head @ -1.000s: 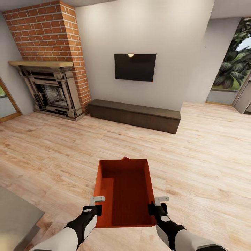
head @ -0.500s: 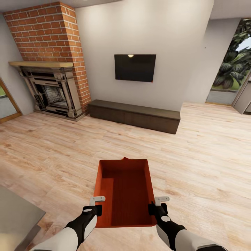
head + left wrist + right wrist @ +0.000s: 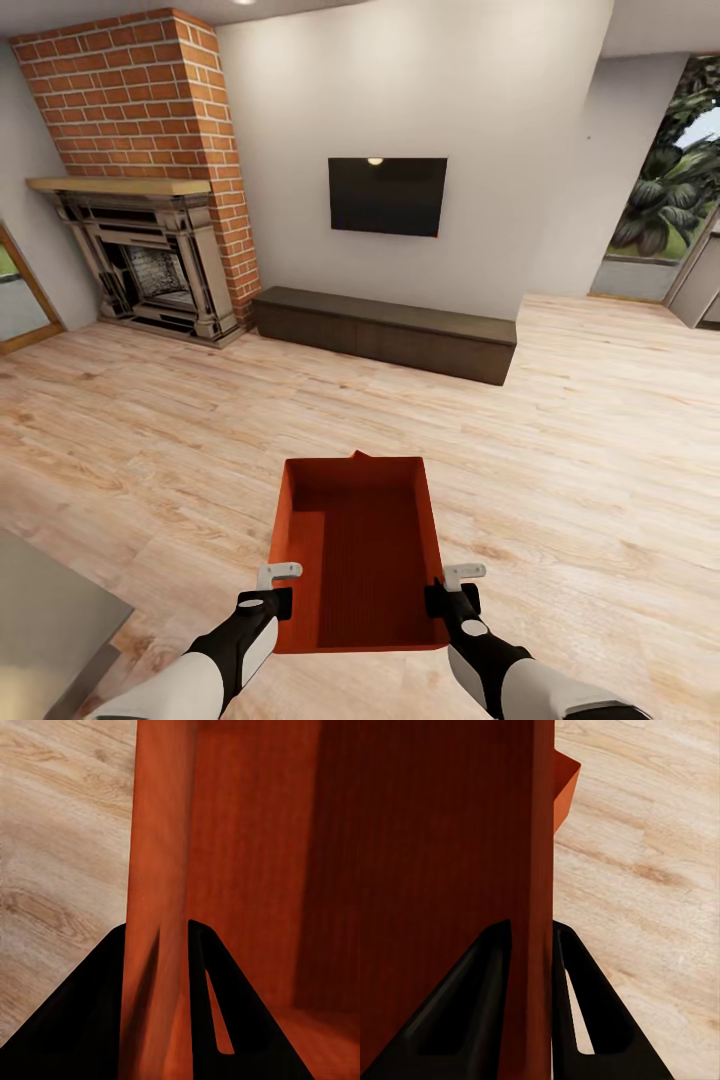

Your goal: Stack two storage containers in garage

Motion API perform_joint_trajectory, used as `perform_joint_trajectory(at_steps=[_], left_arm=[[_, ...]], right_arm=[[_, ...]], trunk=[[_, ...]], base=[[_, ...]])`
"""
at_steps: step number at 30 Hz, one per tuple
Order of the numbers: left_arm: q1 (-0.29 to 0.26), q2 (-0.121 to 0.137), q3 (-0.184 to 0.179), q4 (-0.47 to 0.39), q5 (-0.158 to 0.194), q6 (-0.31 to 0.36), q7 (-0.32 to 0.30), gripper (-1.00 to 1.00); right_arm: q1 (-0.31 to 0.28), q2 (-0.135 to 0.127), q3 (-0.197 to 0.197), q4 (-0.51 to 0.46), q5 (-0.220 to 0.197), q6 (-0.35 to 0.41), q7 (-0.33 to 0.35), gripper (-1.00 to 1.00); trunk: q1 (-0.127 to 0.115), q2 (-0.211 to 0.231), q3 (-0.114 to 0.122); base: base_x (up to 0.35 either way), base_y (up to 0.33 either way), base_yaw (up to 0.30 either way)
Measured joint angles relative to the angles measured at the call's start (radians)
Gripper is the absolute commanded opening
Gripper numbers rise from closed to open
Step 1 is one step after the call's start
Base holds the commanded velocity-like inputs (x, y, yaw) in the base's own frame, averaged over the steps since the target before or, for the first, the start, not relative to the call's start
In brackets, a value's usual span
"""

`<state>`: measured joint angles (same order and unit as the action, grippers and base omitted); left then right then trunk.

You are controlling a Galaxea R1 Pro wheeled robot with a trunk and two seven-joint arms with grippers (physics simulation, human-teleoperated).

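Currently the orange-red open-top rectangular plastic bin point(image 3: 358, 545) hangs centred between the arms over pale wood-plank floor point(image 3: 560, 450), long axis pointing away from the robot — left gripper point(image 3: 279, 588) and right gripper point(image 3: 447, 588) each pinch a side wall, equally near.

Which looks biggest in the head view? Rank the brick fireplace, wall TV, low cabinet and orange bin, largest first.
1. Brick fireplace
2. Orange bin, though nearness to the camera inflates it
3. Low cabinet, about half the bin in apparent area, so that order is clear
4. Wall TV
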<state>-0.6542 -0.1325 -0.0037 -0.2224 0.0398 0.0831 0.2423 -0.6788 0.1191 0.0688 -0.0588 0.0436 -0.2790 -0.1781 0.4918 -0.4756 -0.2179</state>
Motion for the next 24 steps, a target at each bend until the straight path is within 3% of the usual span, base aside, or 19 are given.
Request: perform_joint_trajectory(at_steps=[11,24], left_arm=[[0.0,0.0,-0.001,-0.001,-0.001,0.0,0.0,-1.0],[0.0,0.0,-0.001,-0.001,-0.001,0.0,0.0,-1.0]], right_arm=[[0.0,0.001,0.0,0.001,0.0,-0.002,-0.002,-1.0],[0.0,0.001,0.0,0.001,0.0,-0.002,-0.002,-1.0]], trunk=[[-0.042,0.077,0.035],[-0.042,0.078,0.035]], base=[[0.0,0.0,0.0],[0.0,0.0,0.0]])
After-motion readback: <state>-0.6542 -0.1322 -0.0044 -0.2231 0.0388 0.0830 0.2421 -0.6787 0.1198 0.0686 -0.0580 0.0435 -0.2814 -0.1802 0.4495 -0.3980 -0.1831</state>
